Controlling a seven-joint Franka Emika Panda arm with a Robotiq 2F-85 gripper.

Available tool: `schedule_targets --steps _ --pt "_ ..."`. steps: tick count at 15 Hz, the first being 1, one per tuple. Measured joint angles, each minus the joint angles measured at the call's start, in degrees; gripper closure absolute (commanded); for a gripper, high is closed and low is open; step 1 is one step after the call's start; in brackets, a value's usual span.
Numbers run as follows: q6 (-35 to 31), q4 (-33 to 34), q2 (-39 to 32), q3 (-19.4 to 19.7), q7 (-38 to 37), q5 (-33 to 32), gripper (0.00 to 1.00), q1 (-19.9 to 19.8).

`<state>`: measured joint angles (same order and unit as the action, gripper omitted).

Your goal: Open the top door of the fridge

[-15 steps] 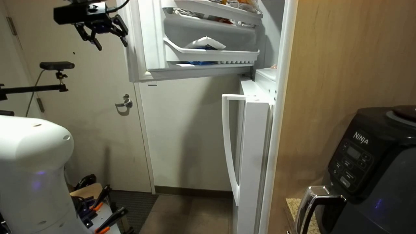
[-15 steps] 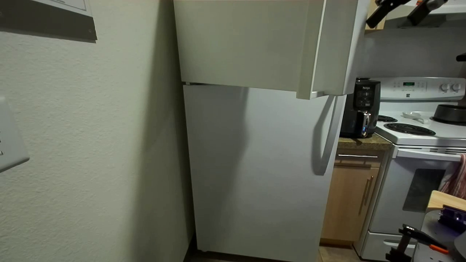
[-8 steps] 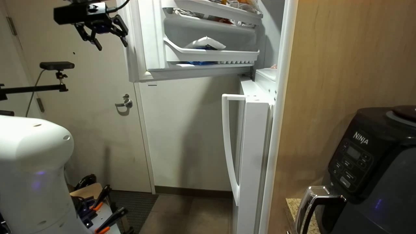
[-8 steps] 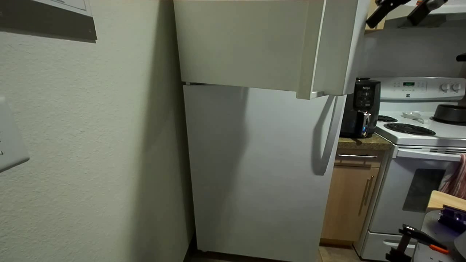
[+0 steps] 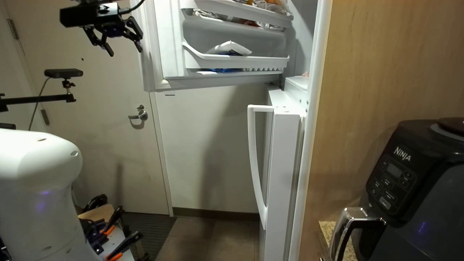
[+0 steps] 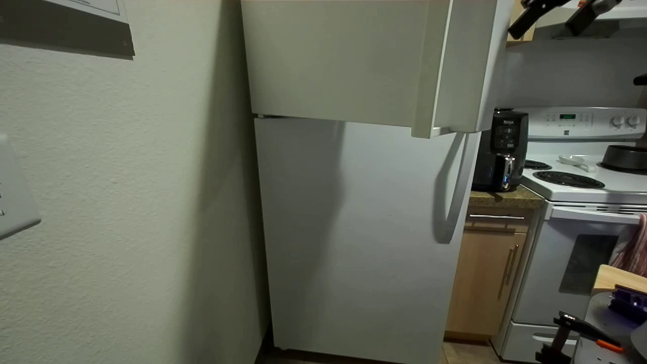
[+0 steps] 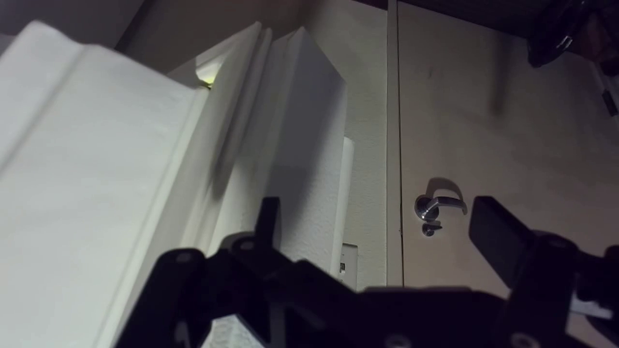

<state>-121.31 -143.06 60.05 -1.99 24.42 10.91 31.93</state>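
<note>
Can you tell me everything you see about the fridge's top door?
The top door is white and plain outside, with a long strip along its free edge that looks like a handle. It stands upright, swung wide open, higher than the lower door. Its inner side shows white, plastic-looking shelf bins with packets in them. Its top is cut off in both exterior views. The open end effector is near that free edge; I can't tell if they touch.

There's one fridge [image 6: 364, 187] — two fridge doors [image 6: 333, 60] — and one stove [image 6: 556, 242].
</note>
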Motion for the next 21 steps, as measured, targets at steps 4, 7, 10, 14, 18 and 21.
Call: schedule_targets --steps 4,7,10,14,18,21 --pt "-0.04 0.0 -0.01 -0.04 0.0 0.0 0.0 0.0" --pt "-0.71 -0.03 -0.25 -0.47 0.0 0.09 0.0 0.29" --pt "-4.17 -0.21 -1.74 -1.6 0.0 1.13 0.0 1.95" --pt "-10.85 -0.21 -5.92 -3.21 0.0 2.4 0.0 5.92" --pt "-14.33 -0.17 -9.04 -2.5 0.51 3.11 0.0 11.83" --pt "-14.69 -0.13 -9.35 0.11 2.8 4.78 0.0 17.74"
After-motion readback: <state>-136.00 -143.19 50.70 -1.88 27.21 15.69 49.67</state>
